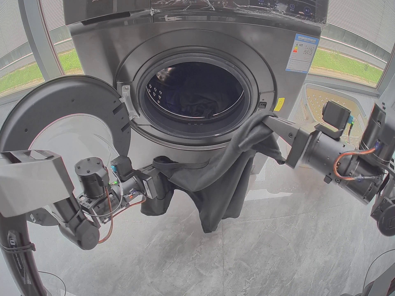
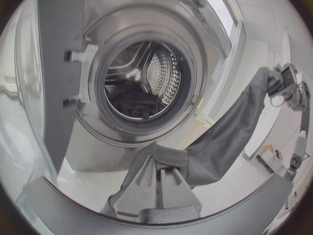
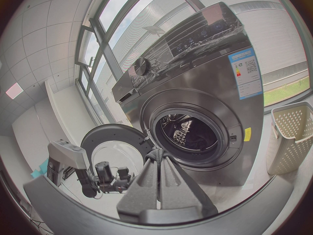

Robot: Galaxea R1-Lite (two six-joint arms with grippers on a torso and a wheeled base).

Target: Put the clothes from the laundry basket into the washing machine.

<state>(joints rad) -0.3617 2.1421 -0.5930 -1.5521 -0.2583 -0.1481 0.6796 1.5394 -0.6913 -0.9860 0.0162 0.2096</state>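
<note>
Ok, garment (image 1: 218,177) strung btwn left pincer (image 2: 159,173), right pincer (image 1: 268,122), both clamped

dark grey garment (image 1: 218,173) hanging before open washing machine (image 1: 263,50), cream laundry basket (image 3: 290,137) beside

Floor (image 1: 288,235): glossy grey marbled tiles, thin seams.
Windows (image 3: 119,5): tall panes in grey frames.
Grass (image 1: 345,64): green strip outside, beyond the glass.
Ceiling (image 3: 39,33): white square panels.
Light (image 3: 13,90): one bright panel set in the ceiling.
</note>
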